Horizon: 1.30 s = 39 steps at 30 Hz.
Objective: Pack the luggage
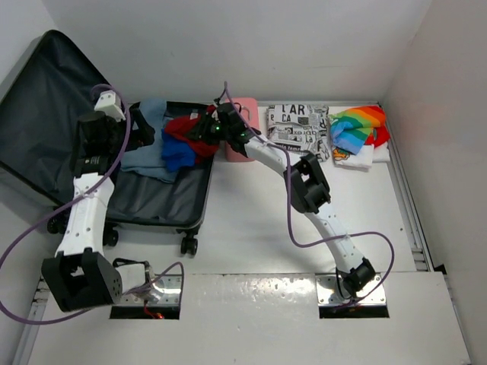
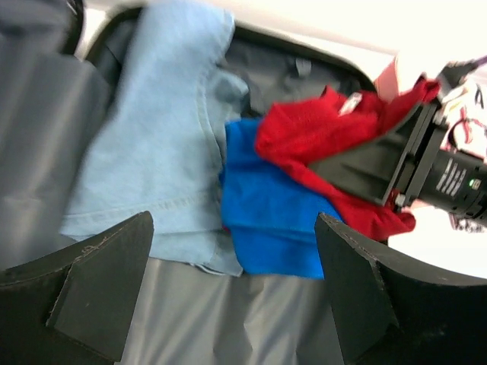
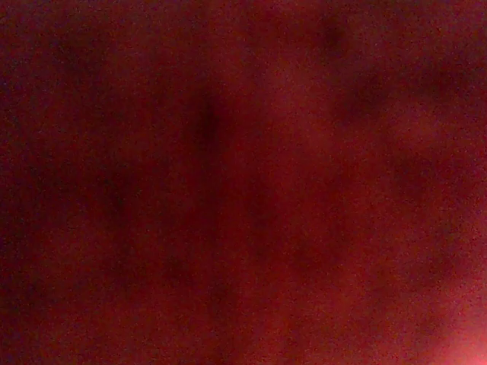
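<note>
Top and left-wrist views both overlook the luggage (image 1: 152, 204).

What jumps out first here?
The red garment is bunched at the far right of the open luggage, with the right tool buried in it, so that its wrist view is solid red. The left tool hangs wide open over the light blue garment and blue garment beside it. A rainbow-striped cloth lies at the table's far right.

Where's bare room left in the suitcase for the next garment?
Bare lining fills the near half of the luggage, between the light blue garment and the wheeled edge. The far end is crowded: bright blue garment, red garment, right gripper.
</note>
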Tool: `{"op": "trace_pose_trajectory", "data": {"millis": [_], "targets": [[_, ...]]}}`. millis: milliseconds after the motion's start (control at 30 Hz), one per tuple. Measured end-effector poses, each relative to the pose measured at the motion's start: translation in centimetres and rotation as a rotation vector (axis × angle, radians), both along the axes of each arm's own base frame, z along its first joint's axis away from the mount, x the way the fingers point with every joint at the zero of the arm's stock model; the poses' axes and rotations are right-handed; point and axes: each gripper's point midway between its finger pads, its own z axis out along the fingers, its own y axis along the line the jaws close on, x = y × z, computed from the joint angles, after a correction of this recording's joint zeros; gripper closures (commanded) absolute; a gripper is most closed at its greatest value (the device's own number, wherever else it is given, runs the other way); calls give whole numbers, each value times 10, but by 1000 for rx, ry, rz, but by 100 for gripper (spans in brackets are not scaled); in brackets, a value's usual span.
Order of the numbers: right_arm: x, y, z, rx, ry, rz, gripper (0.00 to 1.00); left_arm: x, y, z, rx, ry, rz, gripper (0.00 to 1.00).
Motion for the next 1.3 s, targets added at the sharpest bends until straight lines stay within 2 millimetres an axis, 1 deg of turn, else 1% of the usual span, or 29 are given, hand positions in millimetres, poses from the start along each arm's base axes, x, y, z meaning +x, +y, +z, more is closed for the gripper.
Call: {"op": "trace_pose_trajectory", "data": {"millis": [33,67,133,167,233,267,300,400,433,467,533,567,700,767,867,900,967,1033,1167,1267,1300], "targets": [[3,0,-3,-12,-7,-15,48,3,-1,-8,-11,22,-9,7],[5,0,-4,-19,-18,-23,44,6,-3,-16,-22,43,-17,7],[9,1,-6,-35,-40,-45,34,13,-7,-33,-49,87,-39,11],[9,2,-6,-44,-52,-51,31,17,-12,-40,-63,105,-56,12],[11,4,-5,-63,-85,-63,25,25,-19,-59,-89,146,-88,12],[11,4,-5,-77,-99,-70,20,29,-25,-67,-100,164,-110,13],[12,4,-5,-92,-114,-78,12,34,-32,-76,-108,182,-131,13],[11,2,-3,-136,-145,-95,7,44,-53,-94,-127,209,-196,16],[10,1,-4,-154,-152,-101,4,48,-61,-98,-140,209,-218,17],[10,-1,-4,-168,-158,-107,4,51,-66,-104,-147,219,-231,17],[9,-8,-6,-196,-159,-126,1,55,-76,-120,-167,252,-256,18],[8,-11,-6,-209,-161,-131,1,59,-79,-129,-181,267,-261,22],[5,-23,-4,-256,-177,-142,1,73,-85,-165,-234,321,-244,25],[4,-27,-2,-268,-183,-151,1,77,-87,-176,-255,325,-241,26],[7,-31,2,-254,-180,-156,1,83,-92,-181,-268,311,-247,33],[8,-32,3,-239,-172,-155,1,85,-93,-181,-263,303,-244,33],[11,-34,6,-212,-154,-157,1,88,-95,-183,-248,298,-231,36],[14,-37,10,-185,-143,-156,1,91,-93,-185,-223,293,-198,38],[20,-39,18,-154,-158,-154,1,96,-81,-188,-175,285,-115,38],[22,-41,25,-155,-191,-150,1,98,-65,-192,-149,284,-46,39],[22,-43,31,-154,-201,-151,1,97,-60,-193,-143,286,-26,39]]}}
